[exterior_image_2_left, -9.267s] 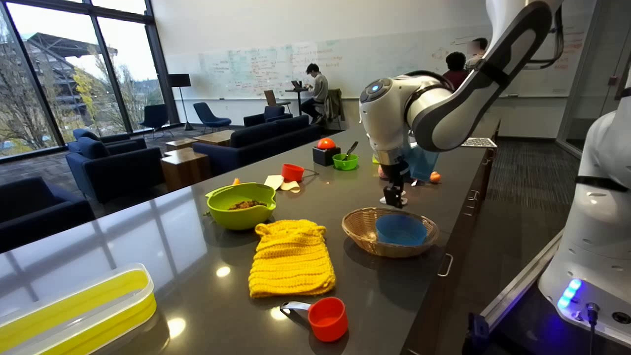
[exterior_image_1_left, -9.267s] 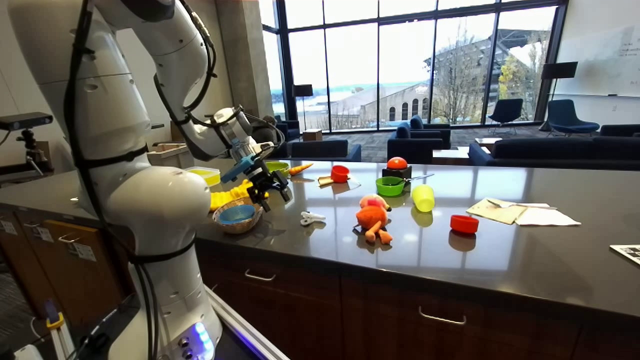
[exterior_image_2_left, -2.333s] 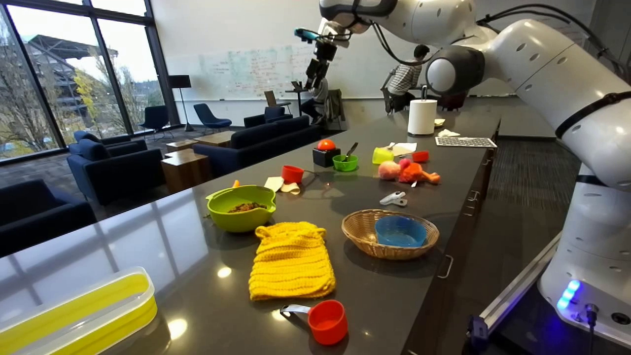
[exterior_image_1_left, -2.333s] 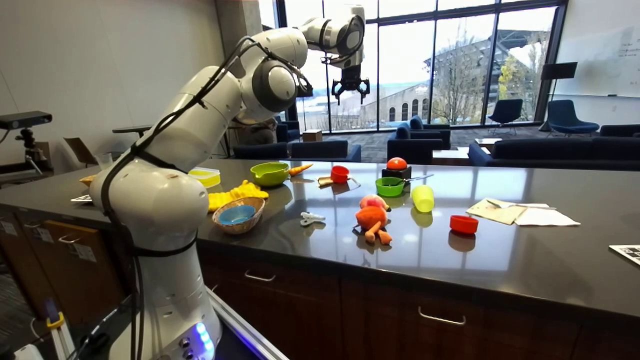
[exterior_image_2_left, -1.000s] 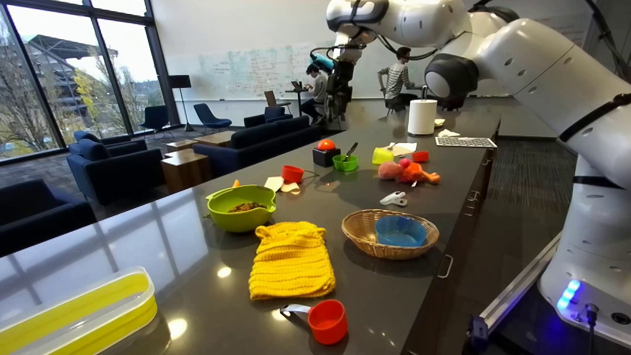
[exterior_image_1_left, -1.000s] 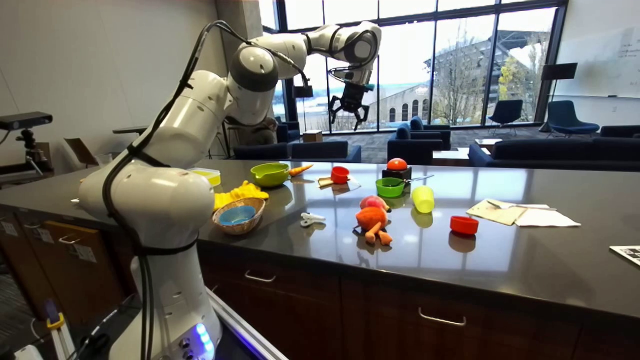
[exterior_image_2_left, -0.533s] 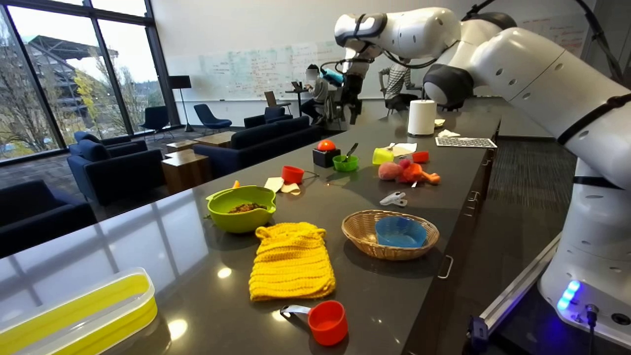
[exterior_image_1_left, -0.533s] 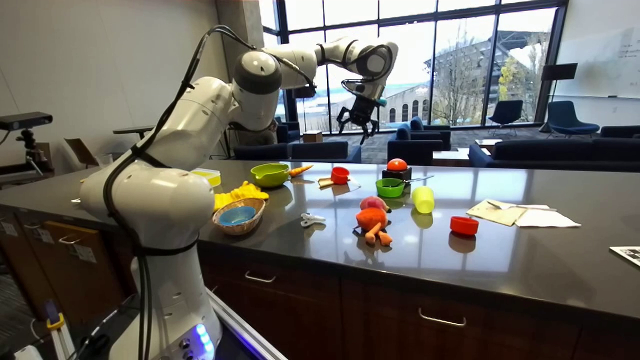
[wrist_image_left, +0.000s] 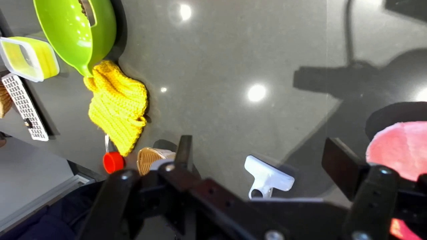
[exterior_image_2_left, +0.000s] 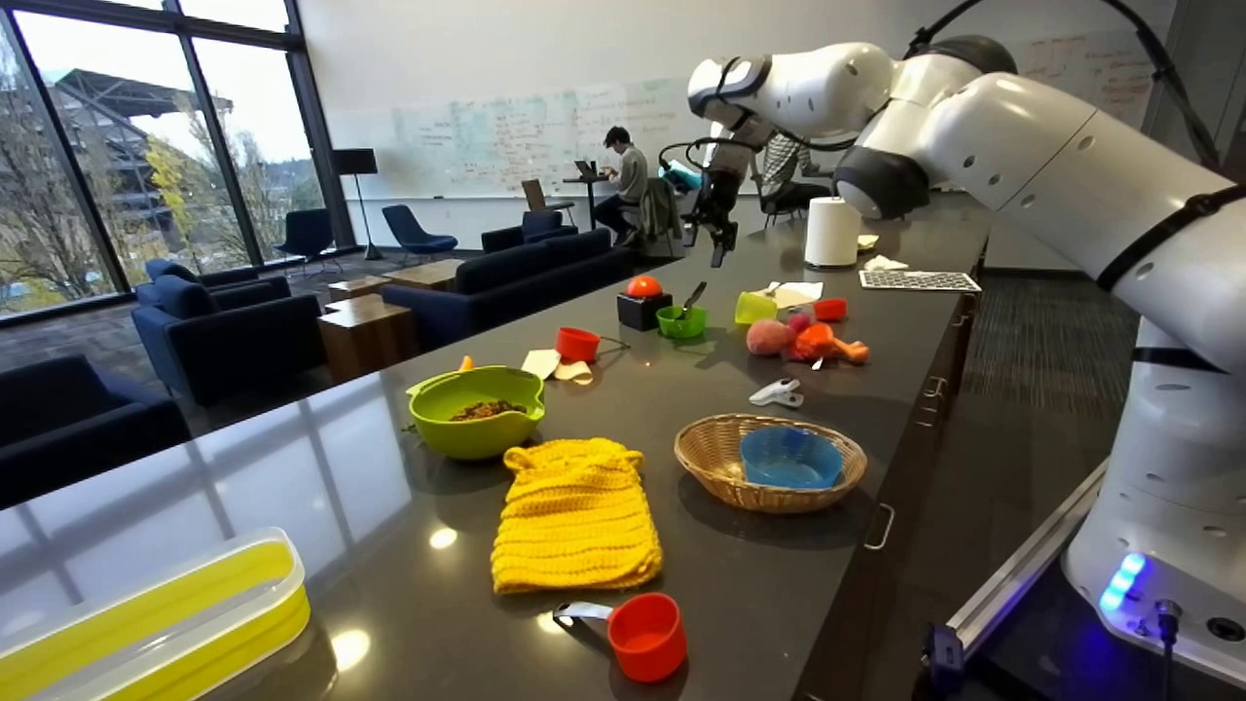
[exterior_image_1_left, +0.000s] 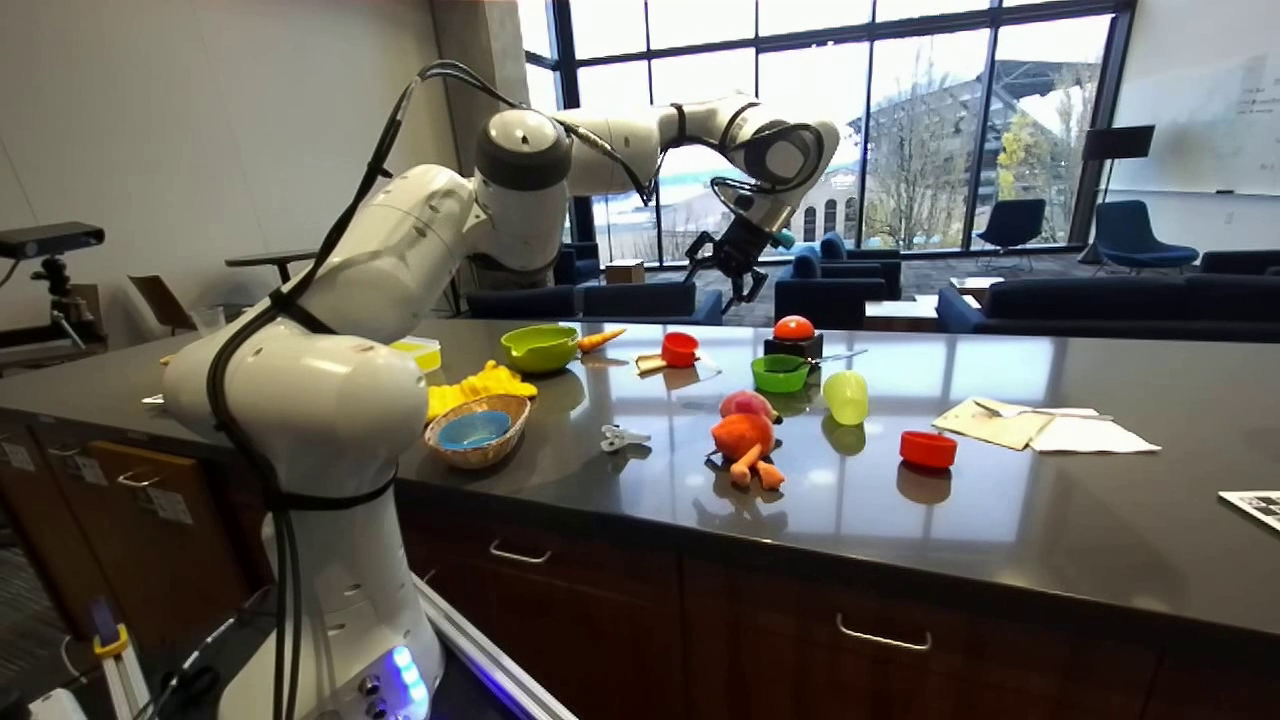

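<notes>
So the white plastic clip (wrist_image_left: 268, 175) is sitting on the shiny dark-grey counter (exterior_image_1_left: 1050, 540), lower middle of the wrist view and a bit right of center, showing up right in the gap of the black two-finger gripper (wrist_image_left: 261, 156). Its fingers (wrist_image_left: 343, 170) are spread wide, and in both exterior views the gripper's hanging in the air well above the counter, so it's well apart from the clip. There's a pink-and-orange plush toy (exterior_image_1_left: 743, 437) near the clip, cut off by the right edge of the wrist view and partly hidden by the gripper there. On the clip's other side sits an oval wicker basket (exterior_image_2_left: 715, 458) with a translucent blue plastic bowl (exterior_image_2_left: 790, 465) inside, right of center and low in the frame in an exterior view. Just left of that is a yellow knitted cloth (exterior_image_2_left: 579, 516), then a lime-green spouted bowl (exterior_image_2_left: 477, 440) of brown crumbly stuff (exterior_image_2_left: 492, 407) a bit higher up, plus a red measuring cup (exterior_image_2_left: 650, 654) at the bottom. Farther out in an exterior view you've got a small bright-green bowl (exterior_image_1_left: 778, 381) near a black box with a red dome (exterior_image_1_left: 794, 345), a yellow-green cup (exterior_image_1_left: 847, 398) near that bowl, and a short red cup (exterior_image_1_left: 928, 453) right of center.
</notes>
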Robot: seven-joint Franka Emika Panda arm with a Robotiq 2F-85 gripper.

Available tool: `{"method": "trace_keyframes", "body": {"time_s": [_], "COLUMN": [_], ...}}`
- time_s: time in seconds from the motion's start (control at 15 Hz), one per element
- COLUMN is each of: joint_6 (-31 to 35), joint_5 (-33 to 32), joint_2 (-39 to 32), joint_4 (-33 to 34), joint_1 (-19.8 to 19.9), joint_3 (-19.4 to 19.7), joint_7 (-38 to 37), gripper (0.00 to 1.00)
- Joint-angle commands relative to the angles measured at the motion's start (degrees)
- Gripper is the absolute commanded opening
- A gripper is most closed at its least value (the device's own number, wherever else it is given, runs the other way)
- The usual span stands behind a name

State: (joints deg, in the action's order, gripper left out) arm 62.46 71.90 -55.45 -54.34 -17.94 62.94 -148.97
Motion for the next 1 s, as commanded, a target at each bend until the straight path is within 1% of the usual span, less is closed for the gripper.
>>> {"method": "trace_keyframes", "body": {"time_s": [0.0,0.07,0.2,0.27,0.33,0.4,0.47,0.53,0.67,0.73,0.8,0.93], "joint_6": [-6.9,-9.8,-16.5,-18.0,-17.6,-13.4,-15.3,-14.4,-14.0,-9.5,-5.7,0.6], "joint_5": [2.1,2.1,2.0,2.6,3.6,5.9,3.4,4.8,5.2,5.2,4.8,5.8], "joint_2": [-0.6,-1.4,-1.5,-0.8,0.0,1.8,-0.5,-0.2,0.6,0.7,0.5,-1.4], "joint_4": [-2.6,-1.2,-2.0,-1.9,-1.6,1.3,-1.1,0.0,1.6,0.3,-3.8,-7.4], "joint_1": [-1.8,-0.8,-1.0,-1.1,-1.4,-1.1,-0.7,-0.7,-0.9,-2.9,-5.6,-6.3], "joint_3": [5.1,4.6,4.9,4.6,4.5,3.1,3.0,3.0,3.0,4.5,7.2,8.8], "joint_7": [0.0,0.0,0.0,0.0,0.0,0.0,0.4,0.3,0.3,-1.1,-0.1,-0.2], "gripper": [1.00,1.00,1.00,1.00,1.00,1.00,1.00,1.00,1.00,1.00,1.00,1.00]}}
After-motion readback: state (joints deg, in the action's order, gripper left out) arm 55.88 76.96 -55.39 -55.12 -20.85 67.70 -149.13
